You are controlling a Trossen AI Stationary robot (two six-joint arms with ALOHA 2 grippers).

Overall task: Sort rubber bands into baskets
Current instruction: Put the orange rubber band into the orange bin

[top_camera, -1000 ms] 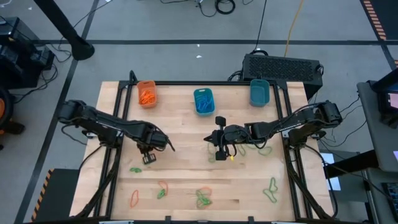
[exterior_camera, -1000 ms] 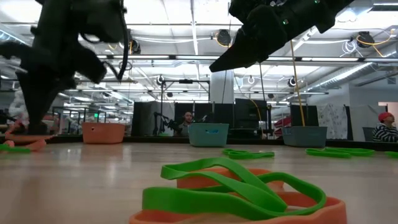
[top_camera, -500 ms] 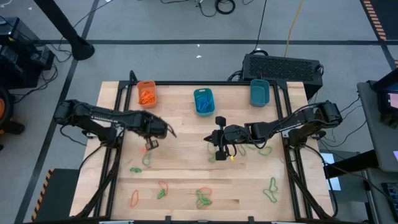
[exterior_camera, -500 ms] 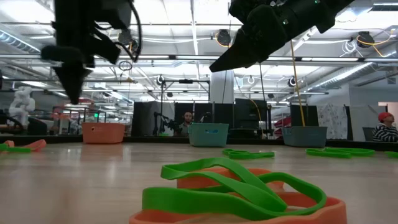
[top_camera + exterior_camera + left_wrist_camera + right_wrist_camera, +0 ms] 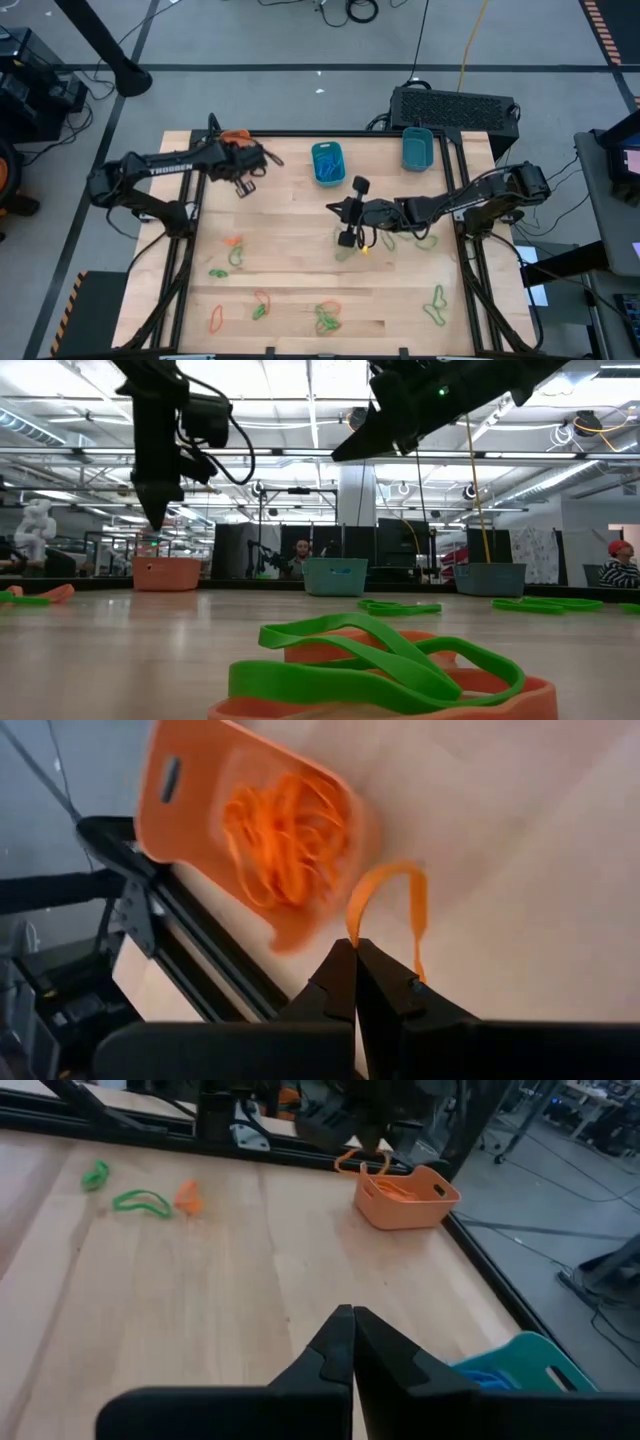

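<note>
An orange rubber band (image 5: 388, 910) is pinched in the closed left gripper (image 5: 355, 952) beside the orange basket (image 5: 250, 830) at the frame's upper left, while the right gripper (image 5: 352, 1317) is held closed and empty mid-table.

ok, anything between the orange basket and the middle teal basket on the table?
Only bare wood. In the high view the left gripper hangs near the orange basket, holding an orange band; the stretch towards the middle teal basket is bare.
</note>
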